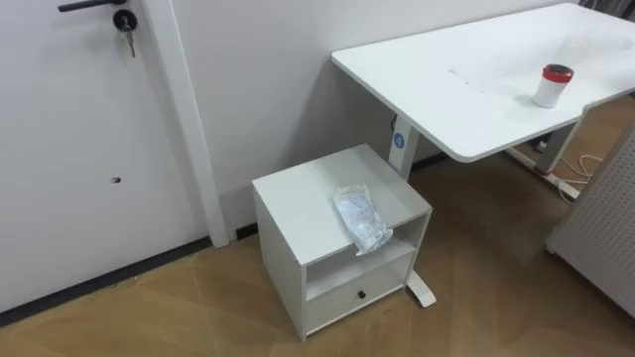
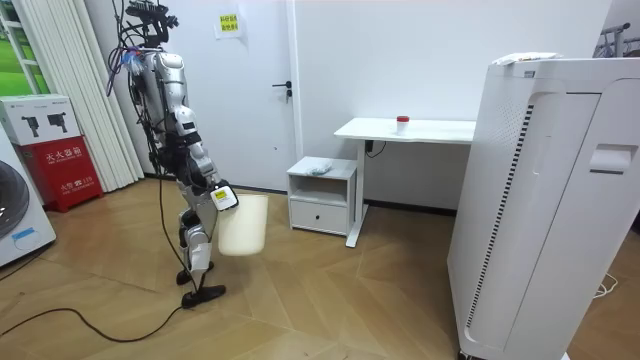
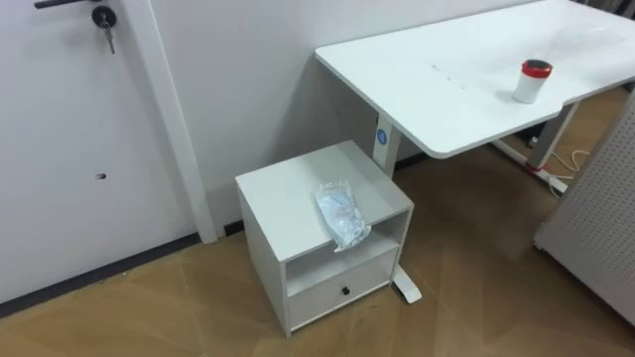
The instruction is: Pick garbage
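A crumpled clear plastic wrapper (image 1: 362, 218) lies on the front right part of a small white cabinet (image 1: 298, 203), its end hanging a little over the front edge. The room view shows the wrapper (image 2: 320, 167) on that cabinet (image 2: 322, 195), beside a white desk. I stand on the wooden floor about two steps from the cabinet, towards the room view's left. My right hand (image 2: 222, 197) hangs low at my side and holds a cream waste bin (image 2: 243, 224) by its rim, clear of the floor.
A white desk (image 1: 466, 79) stands right of the cabinet with a red-lidded white cup (image 1: 553, 85) on it. A white door (image 1: 79, 149) with a key is at the left. A tall white appliance (image 2: 540, 200) stands at the room view's right. Open floor lies before the cabinet.
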{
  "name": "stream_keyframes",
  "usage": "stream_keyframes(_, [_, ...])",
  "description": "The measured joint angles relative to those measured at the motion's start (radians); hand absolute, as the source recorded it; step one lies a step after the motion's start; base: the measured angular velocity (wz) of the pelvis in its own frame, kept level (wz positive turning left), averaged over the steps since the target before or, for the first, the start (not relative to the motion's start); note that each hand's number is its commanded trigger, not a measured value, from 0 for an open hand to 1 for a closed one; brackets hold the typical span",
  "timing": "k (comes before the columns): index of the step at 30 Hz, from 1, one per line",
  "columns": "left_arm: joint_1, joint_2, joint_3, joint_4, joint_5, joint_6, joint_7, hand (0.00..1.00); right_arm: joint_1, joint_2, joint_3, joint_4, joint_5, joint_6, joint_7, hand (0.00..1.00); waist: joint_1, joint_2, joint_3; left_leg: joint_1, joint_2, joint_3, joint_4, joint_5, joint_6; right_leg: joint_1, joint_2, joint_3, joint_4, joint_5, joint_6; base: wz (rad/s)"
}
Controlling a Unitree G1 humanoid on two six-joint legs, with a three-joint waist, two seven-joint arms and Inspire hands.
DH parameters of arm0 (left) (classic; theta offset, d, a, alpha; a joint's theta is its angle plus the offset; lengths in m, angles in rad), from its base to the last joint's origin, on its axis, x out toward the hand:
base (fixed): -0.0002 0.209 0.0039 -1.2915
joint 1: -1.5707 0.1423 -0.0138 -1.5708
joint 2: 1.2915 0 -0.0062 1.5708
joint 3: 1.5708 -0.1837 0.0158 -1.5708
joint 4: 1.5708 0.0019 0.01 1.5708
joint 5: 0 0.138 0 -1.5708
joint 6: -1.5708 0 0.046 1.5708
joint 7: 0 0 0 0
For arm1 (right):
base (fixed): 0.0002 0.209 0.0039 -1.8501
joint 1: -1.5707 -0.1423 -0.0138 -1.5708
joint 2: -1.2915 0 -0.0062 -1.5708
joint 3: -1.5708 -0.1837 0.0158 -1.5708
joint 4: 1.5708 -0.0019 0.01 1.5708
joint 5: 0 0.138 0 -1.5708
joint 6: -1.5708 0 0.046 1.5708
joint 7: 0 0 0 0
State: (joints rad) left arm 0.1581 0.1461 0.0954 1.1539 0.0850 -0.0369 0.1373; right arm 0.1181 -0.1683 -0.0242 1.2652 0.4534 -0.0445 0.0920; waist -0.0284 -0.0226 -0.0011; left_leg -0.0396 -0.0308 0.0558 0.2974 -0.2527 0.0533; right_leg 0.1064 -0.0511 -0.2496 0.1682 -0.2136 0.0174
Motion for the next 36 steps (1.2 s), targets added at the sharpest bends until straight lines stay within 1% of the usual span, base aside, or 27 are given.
stream_keyframes(5, [-0.004,-0.001,-0.002,0.004,-0.049,0.0,-0.015,0.0,-0.003,0.0,0.001,-0.003,0.0,0.001,0.002,1.0,0.005,-0.001,0.0012,0.004,0.001,0.0,-0.004,0.0,0.0,0.001,0.0,0.004,-0.002,0.0,0.0,-0.01])
stream_keyframes(7, [-0.005,-0.002,-0.002,0.005,-0.06,0.001,-0.02,0.0,-0.017,0.0,0.003,0.018,0.0,0.003,0.002,1.0,0.007,-0.006,0.0081,0.015,0.003,0.005,-0.01,0.002,-0.001,0.004,0.0,0.006,-0.002,0.0,0.0,-0.06])
stream_keyframes(8, [-0.007,-0.003,-0.004,0.005,-0.075,0.002,-0.022,0.0,-0.025,0.0,0.003,0.022,0.0,0.004,0.0,1.0,0.009,-0.003,0.0116,0.013,0.008,0.012,-0.009,0.002,-0.001,-0.002,0.0,0.005,0.0,0.0,0.0,-0.1])
stream_keyframes(9, [-0.015,-0.005,-0.002,0.005,-0.075,0.003,-0.022,0.0,-0.037,0.0,0.003,0.023,-0.003,0.013,-0.003,1.0,0.012,-0.006,0.0078,0.008,0.009,0.014,-0.011,0.002,-0.001,-0.01,0.0,0.006,0.001,0.0,0.0,-0.12])
stream_keyframes(10, [-0.019,-0.005,-0.001,0.005,-0.075,0.004,-0.022,0.0,-0.044,0.0,0.003,0.022,-0.01,0.018,-0.003,1.0,0.011,-0.006,0.0079,0.001,0.011,0.016,-0.014,0.002,-0.001,-0.015,0.0,0.007,0.002,0.0,0.0,-0.16])
stream_keyframes(12, [-0.038,-0.005,0.001,0.008,-0.074,0.006,-0.022,0.0,-0.062,0.0,0.003,0.022,-0.037,0.025,-0.002,1.0,0.015,-0.008,0.0118,-0.007,0.012,0.026,-0.014,0.003,-0.002,-0.021,0.002,0.021,0.002,0.0,0.0,-0.14])
stream_keyframes(14, [-0.041,-0.005,0.001,0.008,-0.075,0.007,-0.022,0.0,-0.059,0.001,0.004,0.021,-0.044,0.025,-0.002,1.0,0.012,-0.007,0.0107,0.0,0.013,0.03,-0.018,0.003,-0.003,-0.019,0.003,0.026,0.002,0.0,0.0,-0.07])
stream_keyframes(16, [-0.038,-0.005,0.001,0.008,-0.074,0.007,-0.022,0.0,-0.054,0.001,0.003,0.021,-0.042,0.025,-0.002,1.0,0.011,-0.007,0.0102,0.003,0.014,0.033,-0.023,0.003,-0.004,-0.016,0.003,0.027,0.001,0.0,0.0,-0.06])
stream_keyframes(20, [-0.004,-0.002,0.002,0.015,-0.076,0.01,-0.022,0.0,-0.036,0.001,0.001,0.02,-0.036,0.026,-0.002,1.0,0.007,-0.007,0.0101,0.034,0.017,0.034,-0.009,0.003,-0.005,0.01,0.004,0.022,0.002,-0.001,0.0,0.0])
stream_keyframes(21, [0.002,0.001,0.005,0.027,-0.075,0.011,-0.022,0.0,-0.033,0.002,0.0,0.018,-0.047,0.025,-0.002,1.0,0.008,-0.012,0.0119,0.027,0.02,0.037,0.019,0.0,-0.008,0.01,0.005,0.025,0.006,-0.002,-0.002,-0.05])
stream_keyframes(22, [0.003,0.002,0.01,0.036,-0.075,0.011,-0.022,0.0,-0.033,0.002,0.0,0.019,-0.059,0.025,-0.002,1.0,0.011,-0.012,0.0112,0.021,0.022,0.038,0.037,-0.002,-0.01,0.009,0.006,0.027,0.009,-0.004,-0.003,-0.13])
stream_keyframes(23, [0.001,0.005,0.022,0.058,-0.075,0.018,-0.023,0.0,-0.035,0.002,-0.001,0.015,-0.073,0.024,-0.001,1.0,0.021,-0.005,0.0107,-0.004,0.038,0.04,0.097,-0.025,-0.018,0.003,0.018,0.03,0.023,-0.01,-0.012,-0.28])
stream_keyframes(24, [0.004,0.013,0.04,0.081,-0.074,0.031,-0.028,0.0,-0.043,0.002,-0.004,0.016,-0.093,0.025,0.002,1.0,0.037,-0.001,0.0086,-0.036,0.06,0.042,0.175,-0.057,-0.028,-0.012,0.032,0.03,0.056,-0.033,-0.024,-0.3])
stream_keyframes(25, [0.005,0.019,0.049,0.087,-0.073,0.04,-0.034,0.0,-0.048,0.003,-0.005,0.018,-0.105,0.027,0.012,1.0,0.039,-0.003,0.0082,-0.057,0.071,0.042,0.224,-0.069,-0.036,-0.019,0.038,0.028,0.072,-0.049,-0.029,-0.3])
stream_keyframes(26, [0.008,0.031,0.048,0.089,-0.073,0.062,-0.041,0.0,-0.059,0.007,-0.002,0.022,-0.11,0.034,0.022,1.0,0.04,-0.004,0.0126,-0.099,0.088,0.049,0.331,-0.076,-0.045,-0.025,0.048,0.029,0.098,-0.073,-0.033,-0.12])
stream_keyframes(27, [0.02,0.037,0.041,0.089,-0.074,0.075,-0.044,0.0,-0.061,0.007,0.002,0.02,-0.108,0.04,0.033,1.0,0.041,-0.003,0.0117,-0.139,0.111,0.049,0.421,-0.075,-0.045,-0.025,0.065,0.034,0.121,-0.098,-0.047,0.0])
stream_keyframes(28, [0.028,0.037,0.04,0.09,-0.074,0.08,-0.046,0.0,-0.061,0.007,0.001,0.019,-0.108,0.043,0.035,1.0,0.041,0.0,0.0115,-0.153,0.125,0.05,0.463,-0.075,-0.045,-0.025,0.077,0.043,0.136,-0.115,-0.061,0.14])
stream_keyframes(29, [0.033,0.037,0.039,0.091,-0.074,0.085,-0.054,0.0,-0.062,0.008,0.003,0.011,-0.101,0.05,0.04,1.0,0.043,0.0,0.011,-0.182,0.145,0.047,0.539,-0.066,-0.046,-0.02,0.088,0.06,0.16,-0.135,-0.078,0.28])
stream_keyframes(30, [0.037,0.034,0.035,0.092,-0.074,0.09,-0.06,0.0,-0.058,0.009,0.004,0.01,-0.082,0.055,0.043,1.0,0.038,-0.016,0.0155,-0.229,0.143,0.03,0.607,-0.041,-0.044,-0.01,0.091,0.071,0.182,-0.153,-0.094,0.37])
stream_keyframes(31, [0.037,0.03,0.021,0.092,-0.074,0.093,-0.062,0.0,-0.057,0.008,0.004,0.009,-0.075,0.059,0.042,1.0,0.035,-0.019,0.0152,-0.25,0.128,0.023,0.598,-0.046,-0.043,-0.009,0.091,0.077,0.189,-0.16,-0.099,0.56])
stream_keyframes(32, [0.031,0.02,-0.013,0.092,-0.074,0.096,-0.069,0.0,-0.055,0.001,0.003,0.009,-0.061,0.063,0.039,1.0,0.03,-0.017,0.0153,-0.306,0.091,0.027,0.529,-0.053,-0.032,-0.016,0.085,0.078,0.197,-0.171,-0.103,0.42])
stream_keyframes(33, [0.031,0.012,-0.025,0.089,-0.074,0.096,-0.077,0.0,-0.056,-0.003,0.003,0.008,-0.061,0.068,0.031,1.0,0.043,-0.017,0.0137,-0.355,0.059,0.029,0.4,-0.035,-0.045,-0.023,0.07,0.08,0.201,-0.179,-0.1,0.24])
stream_keyframes(34, [0.033,0.011,-0.023,0.089,-0.075,0.096,-0.078,0.0,-0.056,-0.002,0.003,0.008,-0.062,0.068,0.03,1.0,0.051,-0.018,0.0128,-0.371,0.045,0.03,0.314,-0.012,-0.058,-0.02,0.065,0.085,0.199,-0.182,-0.098,-0.21])
stream_keyframes(35, [0.043,0.012,-0.02,0.09,-0.075,0.095,-0.077,0.0,-0.056,-0.001,0.006,0.007,-0.067,0.069,0.03,1.0,0.071,-0.016,0.0126,-0.391,0.031,0.033,0.166,0.067,-0.069,-0.011,0.058,0.099,0.196,-0.192,-0.095,-0.54])
stream_keyframes(36, [0.057,0.012,-0.021,0.09,-0.074,0.095,-0.077,0.0,-0.054,-0.003,0.03,0.005,-0.074,0.068,0.029,1.0,0.092,-0.014,0.0132,-0.387,0.028,0.034,0.063,0.147,-0.069,0.007,0.046,0.12,0.19,-0.204,-0.09,-0.6])
